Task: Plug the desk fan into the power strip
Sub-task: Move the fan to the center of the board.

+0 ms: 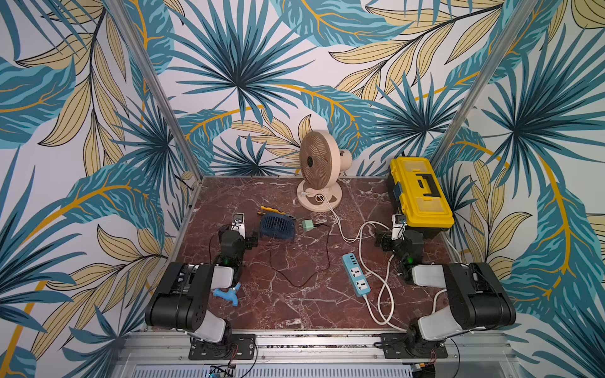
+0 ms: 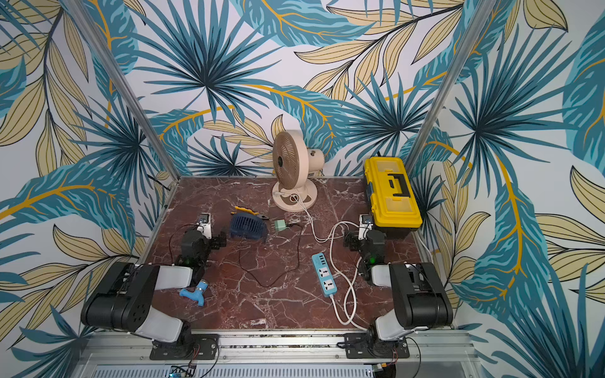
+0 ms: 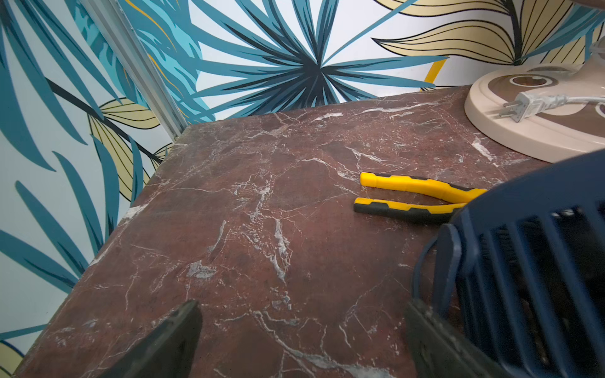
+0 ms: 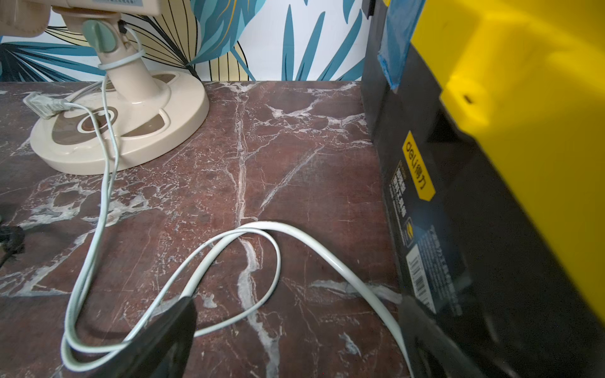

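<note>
The beige desk fan [image 1: 317, 163] stands upright at the back middle of the marble table, seen in both top views. Its white two-pin plug [image 3: 520, 106] lies loose on the fan's round base, and its thin cord [image 4: 104, 183] trails forward. Front right of centre lies the light blue power strip [image 1: 356, 274] with both sockets facing up and nothing in them. My left gripper [image 3: 302, 306] hovers open over bare marble at the left. My right gripper [image 4: 298, 302] stands open above a loop of white cord [image 4: 278, 261], beside the toolbox.
A small navy fan [image 1: 277, 225] lies right beside my left gripper, with yellow pliers [image 3: 415, 196] behind it. A green adapter [image 1: 307, 225] with a black cable [image 1: 294, 281] sits mid-table. A yellow toolbox [image 1: 419, 193] fills the back right. A blue plastic tap [image 1: 227, 291] lies front left.
</note>
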